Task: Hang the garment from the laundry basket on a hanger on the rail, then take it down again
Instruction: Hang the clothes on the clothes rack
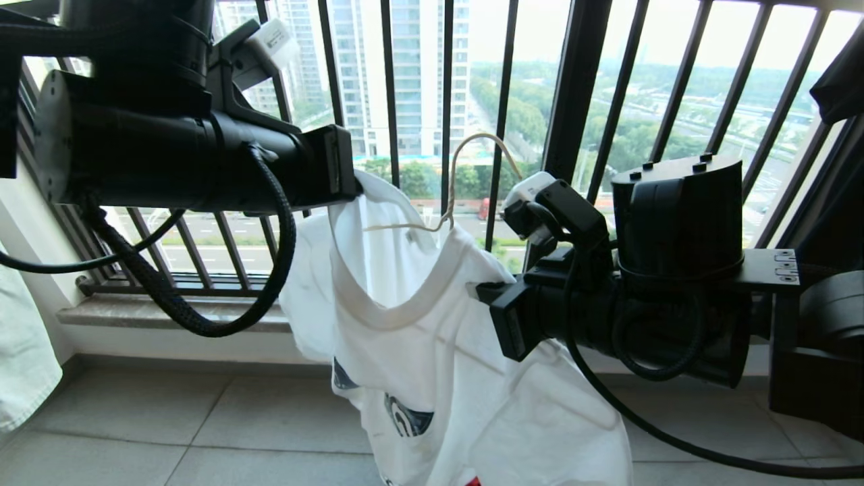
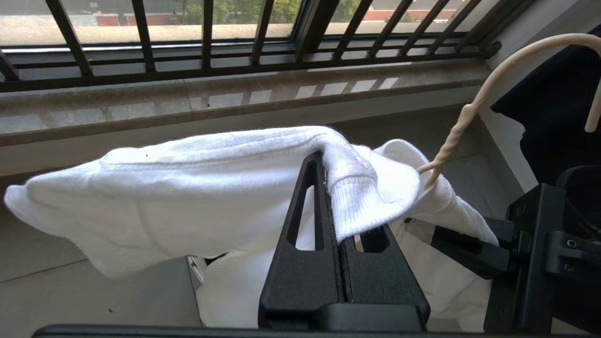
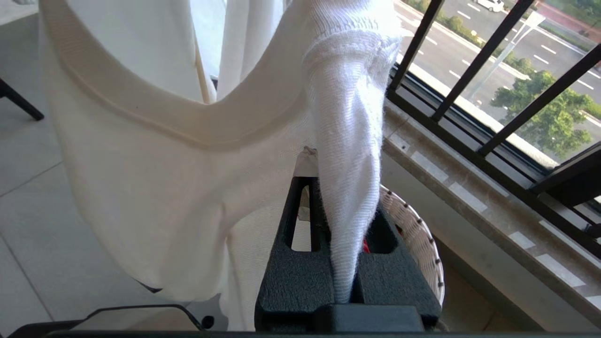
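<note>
Fingers [image 2: 310, 206] of the left gripper [image 2: 328, 188] and right gripper [image 3: 345, 225] are clamped on the garment [image 1: 432, 351], spreading its shoulders over the hanger [image 1: 451, 196] for hanging

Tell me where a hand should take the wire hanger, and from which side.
Probably the twisted neck of the hanger, just below its hook. It is the only part standing clear above the T-shirt, since the arms run inside the collar. Come from above, between the left hand and the right hand. Both are shut on the shirt's shoulders, so one must let go first.
</note>
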Tool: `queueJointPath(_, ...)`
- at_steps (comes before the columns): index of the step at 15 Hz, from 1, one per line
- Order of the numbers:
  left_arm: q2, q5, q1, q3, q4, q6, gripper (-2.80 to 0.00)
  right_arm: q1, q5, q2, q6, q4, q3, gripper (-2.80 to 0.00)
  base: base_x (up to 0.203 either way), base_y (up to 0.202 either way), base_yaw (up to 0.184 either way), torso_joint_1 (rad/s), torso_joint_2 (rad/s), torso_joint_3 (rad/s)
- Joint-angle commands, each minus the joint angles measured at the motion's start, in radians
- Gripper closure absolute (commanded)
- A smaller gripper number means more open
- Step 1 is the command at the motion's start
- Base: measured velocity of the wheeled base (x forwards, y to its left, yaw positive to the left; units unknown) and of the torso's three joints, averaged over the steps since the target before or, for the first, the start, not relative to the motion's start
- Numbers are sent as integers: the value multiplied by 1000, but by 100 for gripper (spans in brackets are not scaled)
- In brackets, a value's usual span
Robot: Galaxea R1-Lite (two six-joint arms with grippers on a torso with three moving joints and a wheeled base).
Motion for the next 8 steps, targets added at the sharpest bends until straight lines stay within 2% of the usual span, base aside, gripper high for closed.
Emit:
queueJointPath(1,53,2,-35,-41,0,20,0,2,0,9,0,-21,4,0,0,0,0,0,0,0)
queueJointPath(2,73,6,-35,-53,-1,61,0,9,3,13,2,-33,4,0,0,0,0,0,0,0)
queueJointPath(3,96,40,-37,-70,-1,87,0,14,3,25,6,-53,4,0,0,0,0,0,0,0)
queueJointPath(5,126,126,-70,-118,0,100,0,14,3,34,19,-108,5,0,0,0,0,0,0,0)
queueJointPath(8,128,130,-88,-128,-2,109,0,16,2,51,23,-142,5,0,0,0,0,0,0,0)
